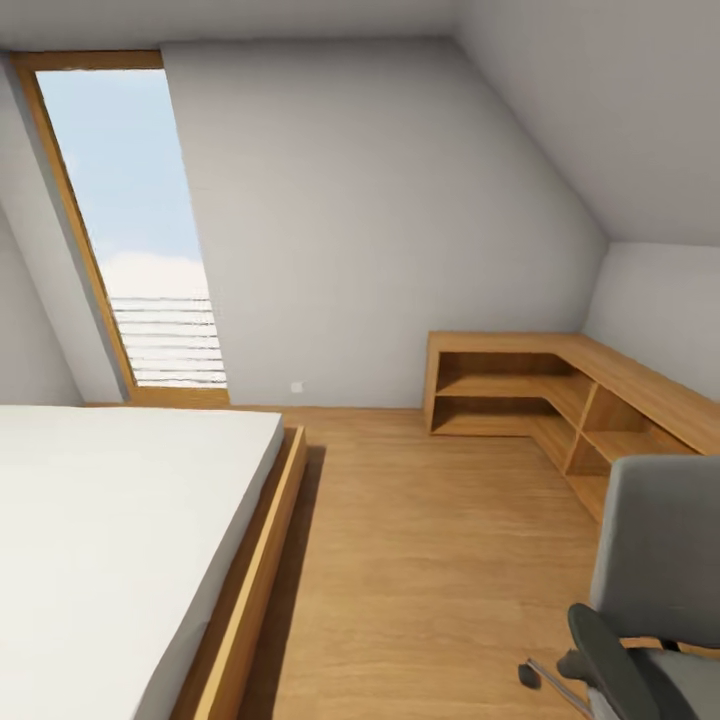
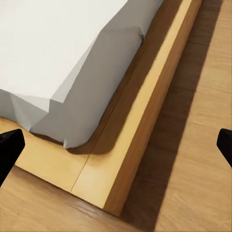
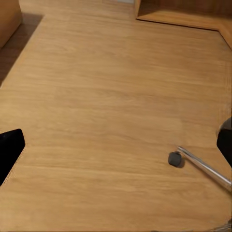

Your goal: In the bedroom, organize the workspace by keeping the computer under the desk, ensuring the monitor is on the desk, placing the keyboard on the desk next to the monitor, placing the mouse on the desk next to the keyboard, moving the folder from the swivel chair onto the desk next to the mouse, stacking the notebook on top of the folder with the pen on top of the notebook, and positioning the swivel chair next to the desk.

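Attic bedroom, wood floor [image 1: 430, 540], white bed [image 1: 110, 540] at lower left.

The swivel chair [image 1: 655, 560] sits at lower right of my head view; both my pincers, left [image 2: 116, 145] and right [image 3: 116, 147], hang open, empty.

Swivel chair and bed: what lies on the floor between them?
Bare wood floor separates the swivel chair from the bed in the head view.

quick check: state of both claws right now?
Left claw: open, holding nothing, fingertips spread wide over the bed frame corner.
Right claw: open, holding nothing, over bare floor near a swivel chair castor.
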`<state>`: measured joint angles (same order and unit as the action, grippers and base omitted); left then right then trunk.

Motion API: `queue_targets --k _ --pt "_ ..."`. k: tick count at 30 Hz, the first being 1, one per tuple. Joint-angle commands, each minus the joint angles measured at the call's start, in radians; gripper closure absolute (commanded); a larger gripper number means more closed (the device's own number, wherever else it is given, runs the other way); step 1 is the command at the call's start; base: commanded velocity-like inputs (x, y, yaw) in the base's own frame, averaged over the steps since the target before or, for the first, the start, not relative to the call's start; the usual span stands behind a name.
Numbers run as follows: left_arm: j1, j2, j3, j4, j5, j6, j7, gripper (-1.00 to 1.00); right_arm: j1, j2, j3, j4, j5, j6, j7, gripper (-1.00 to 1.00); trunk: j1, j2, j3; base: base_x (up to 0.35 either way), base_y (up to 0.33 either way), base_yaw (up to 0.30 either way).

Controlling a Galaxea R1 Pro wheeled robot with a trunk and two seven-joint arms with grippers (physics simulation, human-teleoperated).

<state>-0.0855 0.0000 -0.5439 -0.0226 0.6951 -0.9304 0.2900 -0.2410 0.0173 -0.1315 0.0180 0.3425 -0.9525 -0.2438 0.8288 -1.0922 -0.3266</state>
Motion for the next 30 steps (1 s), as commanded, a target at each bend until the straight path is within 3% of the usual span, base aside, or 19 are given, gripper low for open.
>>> queue_targets --k 1,9,17,30 --pt "-0.001 0.000 -0.009 0.000 0.000 -0.001 0.009 -1.00 -0.001 -0.001 -0.008 0.002 0.011 -0.003 -0.004 -1.00 0.001 -0.001 -0.002 0.323 0.000 0.147" --pt "0.000 -0.003 -0.010 0.000 0.000 -0.001 0.009 -1.00 -0.001 -0.003 -0.008 0.002 0.009 -0.003 -0.003 -1.00 0.001 -0.001 -0.002 0.298 0.000 0.041" --pt "0.000 -0.009 -0.009 0.000 0.000 -0.001 0.013 -1.00 -0.001 -0.005 -0.008 0.002 0.009 -0.003 -0.002 -1.00 0.001 -0.001 -0.002 0.063 0.000 -0.005" --pt "-0.001 -0.012 -0.008 0.000 0.000 -0.001 0.013 -1.00 -0.001 -0.005 -0.007 0.002 0.009 -0.003 -0.002 -1.00 0.001 -0.001 -0.002 0.006 0.001 -0.197"
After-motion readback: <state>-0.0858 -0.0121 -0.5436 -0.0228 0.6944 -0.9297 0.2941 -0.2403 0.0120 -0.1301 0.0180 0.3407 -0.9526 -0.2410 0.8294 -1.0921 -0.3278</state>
